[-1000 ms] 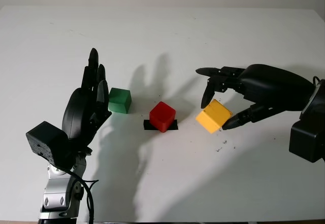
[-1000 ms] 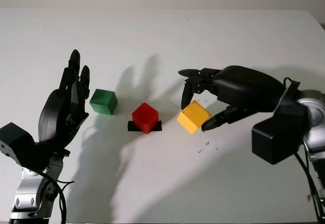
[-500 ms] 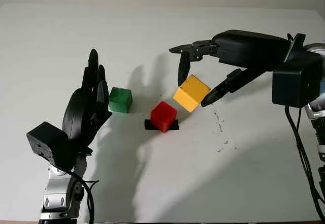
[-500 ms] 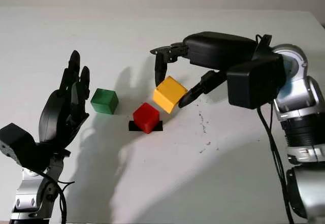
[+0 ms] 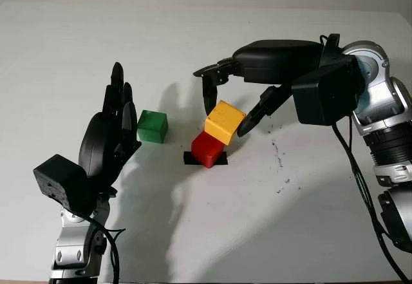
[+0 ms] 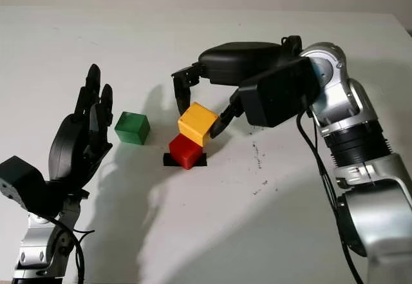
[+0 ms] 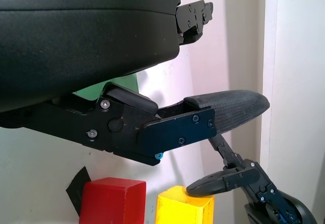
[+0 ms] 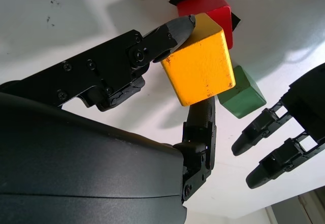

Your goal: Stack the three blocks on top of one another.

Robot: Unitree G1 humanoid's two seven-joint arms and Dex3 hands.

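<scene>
Nearest, left hand (image 5: 112, 132) stands upright and open, holding nothing, green block (image 5: 152, 127) just right of its fingers, likely waiting its turn. Farther, right hand (image 5: 225, 113) pinches yellow block (image 5: 224, 122) between its fingers, tilted, low over red block (image 5: 206, 148) on black tape (image 5: 188, 159), apparently for stacking. No legible writing.

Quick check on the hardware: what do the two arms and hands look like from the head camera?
Both hands, left hand and right hand, have glossy black shells and slim black jointed fingers with visible screws. Each wrist carries a black box-shaped camera block. The forearms are silver metal with black ribbed joints, and black cables trail beside them.
</scene>
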